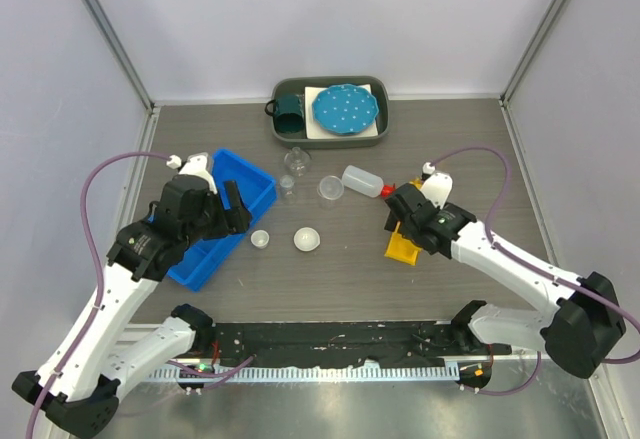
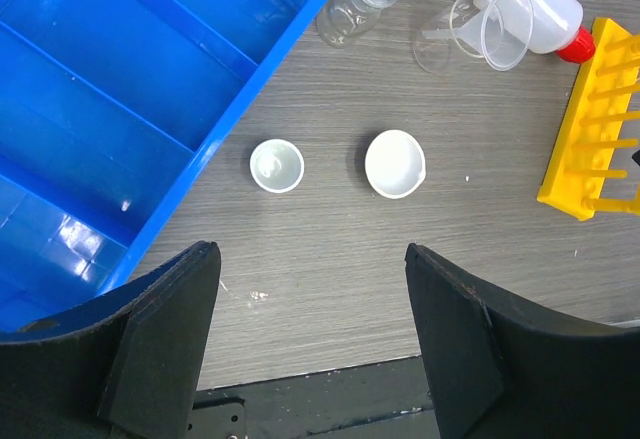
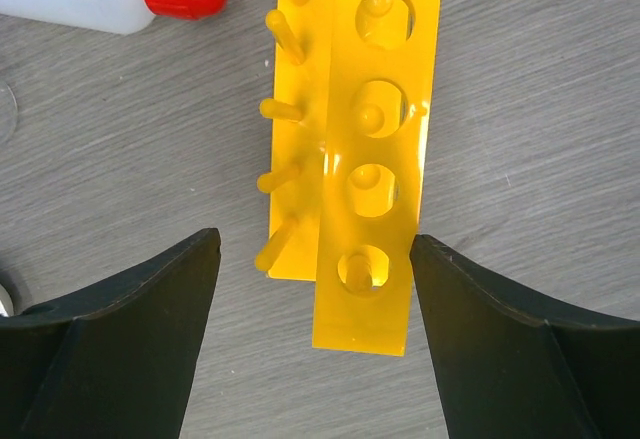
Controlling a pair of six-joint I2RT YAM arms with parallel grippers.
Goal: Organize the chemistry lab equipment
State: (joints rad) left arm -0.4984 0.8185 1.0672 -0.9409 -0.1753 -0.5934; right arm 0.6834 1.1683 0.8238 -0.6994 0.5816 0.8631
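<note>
Chemistry lab equipment lay scattered across the grey wood-grain desk (image 2: 330, 249): two small round white dishes (image 2: 276, 166) near a glossy blue plastic bin (image 2: 120, 89), a small clear flask (image 2: 360, 4), a clear beaker (image 2: 490, 29), a white squeeze bottle (image 2: 525, 4) with a red nozzle, and a long yellow plastic rack (image 3: 365, 149) with round holes and pegs. The left jaws stood wide open above the dishes, holding nothing. The right jaws gaped on either side of the rack's end, not closed on it.
</note>
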